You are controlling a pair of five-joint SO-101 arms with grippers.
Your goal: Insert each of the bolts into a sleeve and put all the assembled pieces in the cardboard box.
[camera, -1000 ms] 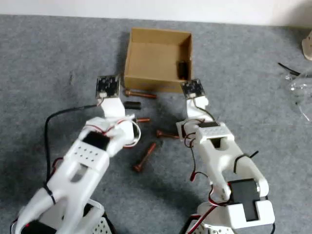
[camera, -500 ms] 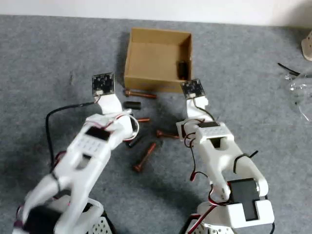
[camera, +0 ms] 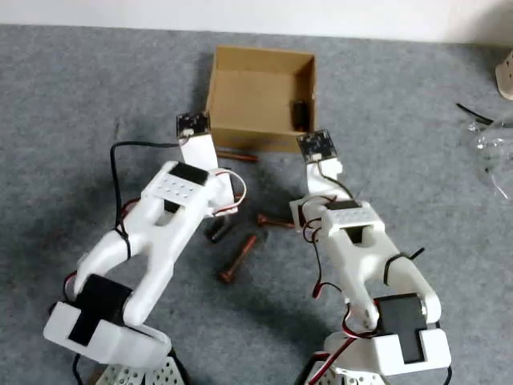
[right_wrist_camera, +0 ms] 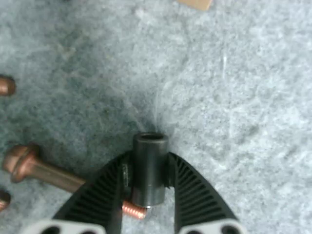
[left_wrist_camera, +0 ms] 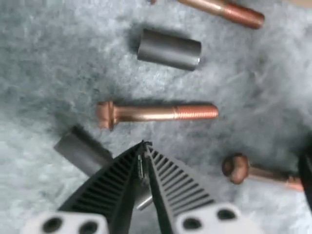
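Observation:
The cardboard box (camera: 240,120) stands open at the back of the table, with a dark piece (camera: 300,113) against its inner right wall. Copper bolts lie in front of it: one by the box (camera: 234,155), one in the middle (camera: 275,220), one nearer me (camera: 239,257). My left gripper (left_wrist_camera: 144,147) is shut and empty, its tip just short of a bolt (left_wrist_camera: 156,113). One dark sleeve (left_wrist_camera: 169,48) lies beyond that bolt and another (left_wrist_camera: 83,150) beside the fingers. My right gripper (right_wrist_camera: 148,165) is shut on a dark sleeve (right_wrist_camera: 148,168), held upright over a bolt's threaded tip (right_wrist_camera: 134,210).
A clear plastic item and a black cable (camera: 487,148) lie at the far right. Grey carpet covers the table. A black cable (camera: 120,172) loops from the left arm. The box's corner (right_wrist_camera: 195,4) lies beyond the right gripper.
The left arm has turned and come down lower, and it now covers the sleeve and bolt in front of it. The right arm has not moved.

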